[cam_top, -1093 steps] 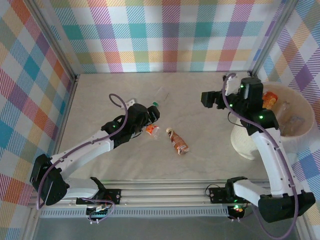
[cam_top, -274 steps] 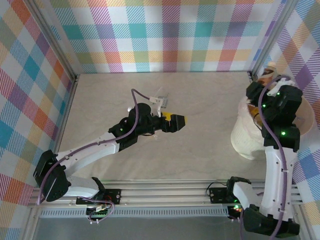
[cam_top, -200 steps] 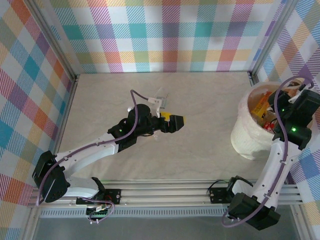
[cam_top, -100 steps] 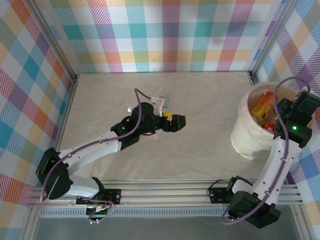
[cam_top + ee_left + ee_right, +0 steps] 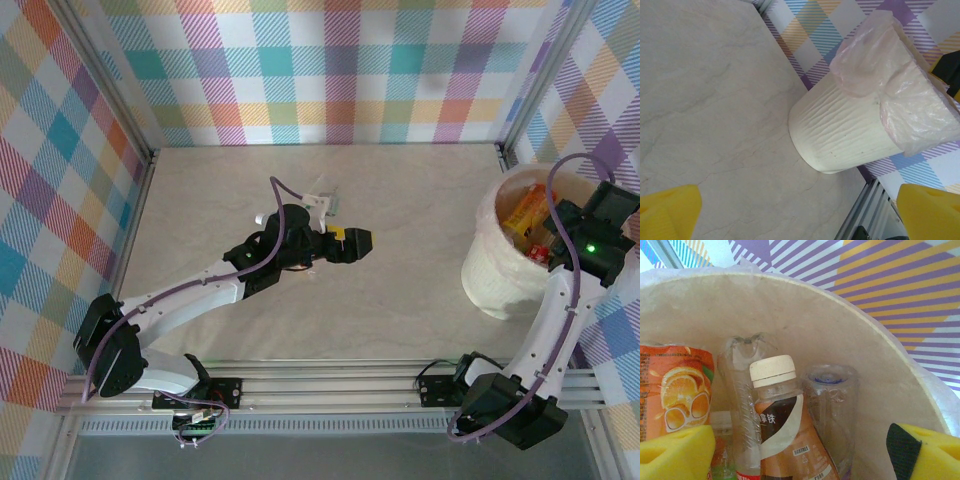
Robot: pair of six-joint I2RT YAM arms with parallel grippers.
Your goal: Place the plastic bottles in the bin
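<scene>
L gripper: hanging over mid-table, pointing twd 3 o'clock. L pads are standing wide apart w/ only bare table btwn them, so open & empty.
R gripper: hanging over bin's mouth, cam looking down inside. R pads are sitting far apart at 8 and 4 o'clock of wrist view, touching no bottle, so spread open & gripping nothing.
bin: standing at table's 3 o'clock edge, next to plaid wall. Ribbed white outside; thin pinkish liner is puffing over rim.
table: pale marbled top, carrying bin.
bottles: some are lying heaped inside bin, others still on table by L gripper.
brown-label bottle: cream cap pointing twd 12 o'clock in R wrist view, lying btwn the spread pads w/o touching them.
orange-label bottle: lying at its 9 o'clock, near bin wall.
crushed clear bottle: wedging btwn those two.
clear bottle: leaning at brown one's 3 o'clock, just beside it, round end facing up.
</scene>
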